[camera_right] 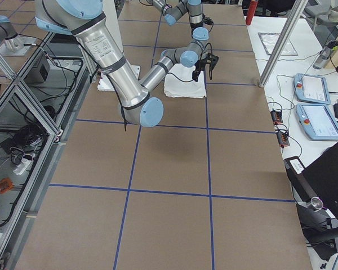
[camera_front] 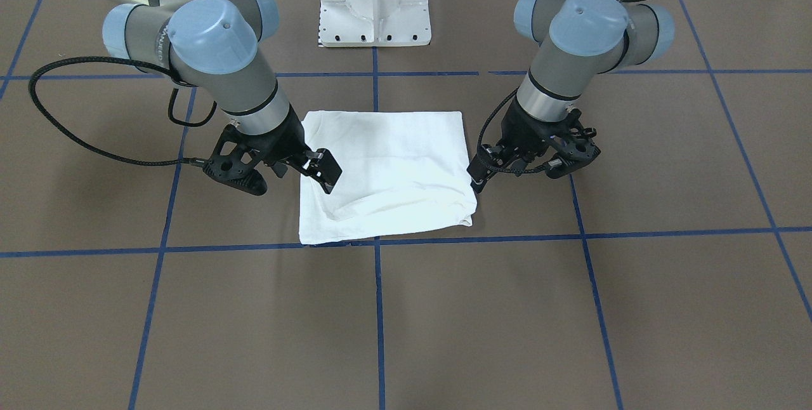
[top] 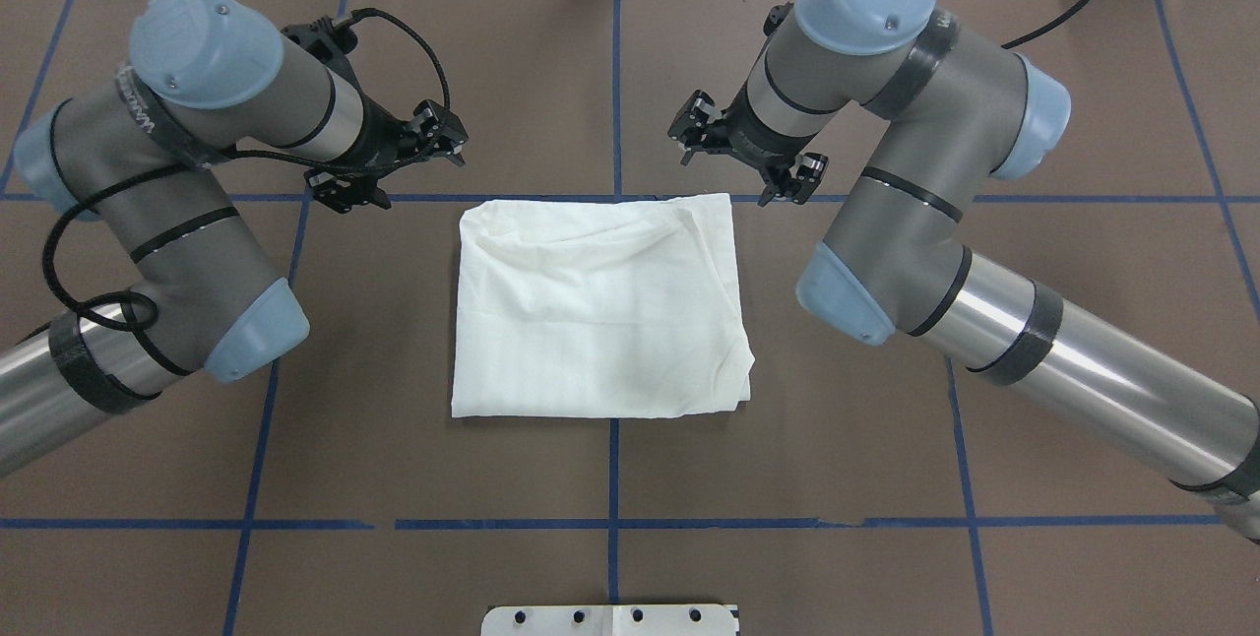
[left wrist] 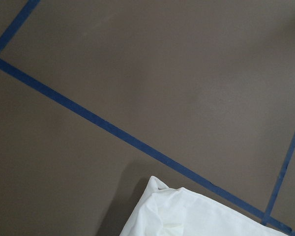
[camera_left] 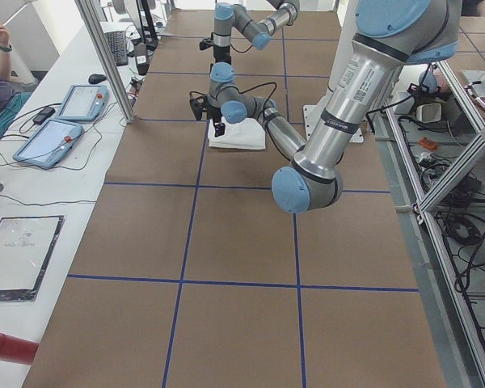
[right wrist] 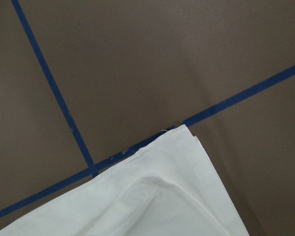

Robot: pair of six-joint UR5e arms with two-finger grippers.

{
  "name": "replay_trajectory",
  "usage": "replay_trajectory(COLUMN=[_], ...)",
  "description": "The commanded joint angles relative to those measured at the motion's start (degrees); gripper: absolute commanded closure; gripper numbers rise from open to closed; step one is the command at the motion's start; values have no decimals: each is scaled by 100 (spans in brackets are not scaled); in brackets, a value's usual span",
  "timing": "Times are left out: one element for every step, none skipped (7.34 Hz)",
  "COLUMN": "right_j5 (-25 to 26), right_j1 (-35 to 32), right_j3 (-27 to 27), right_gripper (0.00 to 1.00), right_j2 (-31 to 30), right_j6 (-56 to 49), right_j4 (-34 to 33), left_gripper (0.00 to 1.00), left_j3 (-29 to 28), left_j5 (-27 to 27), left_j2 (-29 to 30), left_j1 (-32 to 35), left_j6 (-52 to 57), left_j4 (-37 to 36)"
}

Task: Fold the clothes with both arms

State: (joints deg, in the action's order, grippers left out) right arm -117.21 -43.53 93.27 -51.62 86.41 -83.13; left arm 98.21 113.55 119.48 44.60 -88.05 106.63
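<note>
Left tool [top: 394,159] and right tool [top: 748,149] hang wide, empty, near the far corners of the T-shirt [top: 591,311]. Risk: pinching one layer only would undo the fold.

The T-shirt [left wrist: 187,216] is cut off by the lower edge of both wrist views. The pedestal [camera_front: 375,0] is clipped by the front view's top edge. In the side views the left pincer [top: 394,168] and right pincer [top: 745,156] are too small for their jaws to be judged.
</note>
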Motion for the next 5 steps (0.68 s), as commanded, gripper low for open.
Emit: replay_trajectory(right_j5=[-47, -126, -335, -511, -583], right_j1=[-671, -1109, -1618, -2102, -2507], right_j3=[190, 304, 288, 288, 332], right_gripper=[0, 0, 0, 0, 0], right_j2=[-574, -969, -1226, -1289, -1359], right_j6=[-1626, -2723, -3752, -4842, -5792], right_j4=[-28, -36, -236, -734, -1314], left_gripper=[1, 1, 1, 1, 1], left_j3=[389, 635, 794, 874, 901], left_j5=[62, 70, 79, 79, 88], left_j2=[-510, -809, -1047, -1102, -1111], left_j1=[338, 652, 1012, 1538, 1996], left_j6=[1205, 1959, 2985, 4274, 5270], left_j4=[-19, -36, -332, -971, -1447])
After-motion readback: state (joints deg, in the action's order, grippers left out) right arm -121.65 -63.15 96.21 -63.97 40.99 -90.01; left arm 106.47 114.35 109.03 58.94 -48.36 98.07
